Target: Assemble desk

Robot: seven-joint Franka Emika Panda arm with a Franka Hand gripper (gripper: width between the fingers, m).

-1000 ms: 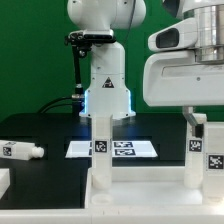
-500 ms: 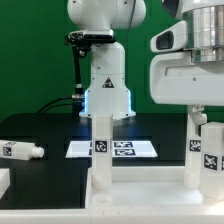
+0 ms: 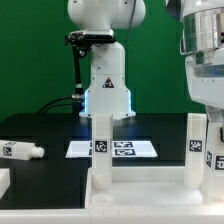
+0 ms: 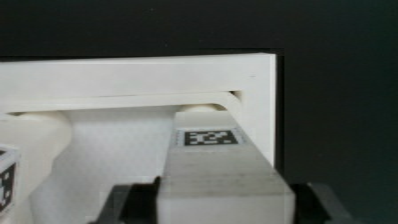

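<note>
One arm [image 3: 100,60] shows in the exterior view. Its base stands at the back of the black table [image 3: 45,128], and its wrist housing hangs over the exterior view's right end of the work, so the tool reaches the part from above.

The desk stands part-built at the front. Its tabletop panel [image 3: 140,196] lies flat with the rimmed side up, which presents the corner seats to the legs. The marker board [image 3: 125,148] lies flat behind it, apart from the panel.

One standing leg [image 3: 101,143] is upright on the panel toward the exterior view's left. Two more upright posts show at the right end, and that view does not settle which of them is gripped. A loose leg [image 3: 21,151] lies on its side at the exterior view's left, well apart from the panel, judged not yet fitted.

In the wrist view the gripper [image 4: 222,207] is closed on the held leg [image 4: 222,170], with a dark finger [image 4: 128,205] flush against each side. The leg's far end meets a corner of the panel, judged to be the seating step. Its tag [image 4: 210,138] faces the camera.
</note>
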